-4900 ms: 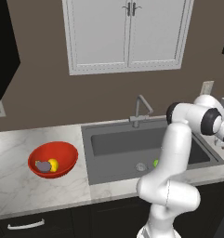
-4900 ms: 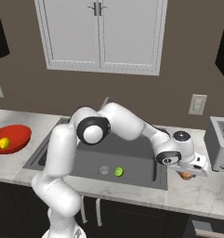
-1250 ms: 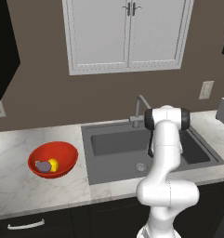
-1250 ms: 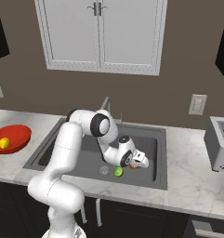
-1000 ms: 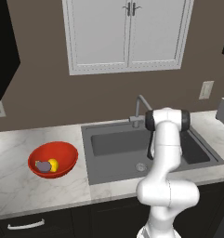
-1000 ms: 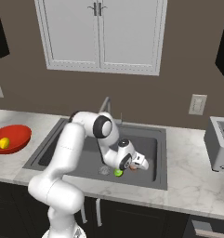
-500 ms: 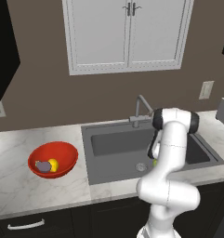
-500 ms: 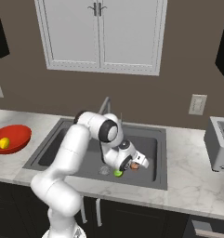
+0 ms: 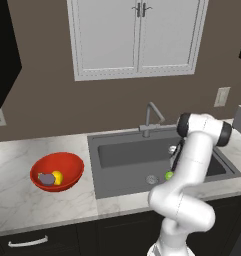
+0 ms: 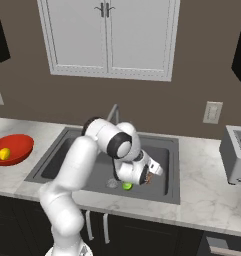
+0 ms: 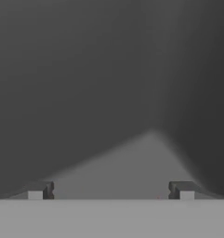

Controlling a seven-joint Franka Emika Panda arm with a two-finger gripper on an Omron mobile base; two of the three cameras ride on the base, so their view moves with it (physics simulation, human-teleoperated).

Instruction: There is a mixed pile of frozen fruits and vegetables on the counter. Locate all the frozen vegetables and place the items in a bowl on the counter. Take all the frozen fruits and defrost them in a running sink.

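We have the gripper (image 11: pixel 111 190) down inside the sink (image 10: pixel 157 189), jaws standing wide apart with nothing between them; the hand view looks past both fingertips (image 11: pixel 39 189) into a bare corner of the dark basin. We judge it sits this low because fruit is meant to go onto the basin floor, not be dropped from above.

Just beside the jaws, on the floor near the drain (image 9: pixel 151 179), lies the bright green fruit (image 10: pixel 126 186). A small orange-brown piece (image 10: pixel 147 177) shows right at the hand in the right base view; whether it touches a finger or rests loose we cannot tell.

The faucet (image 9: pixel 151 116) stands behind the jaws, at the basin's back rim. We see no water stream in these renders, so running the sink may remain to be done.

Well apart from the jaws, across the counter (image 9: pixel 22 200) on the far side of the sink, the red bowl (image 9: pixel 67 165) holds the yellow piece (image 9: pixel 57 177) and the purple-grey piece (image 9: pixel 45 178), touching each other. Vegetables look sorted.
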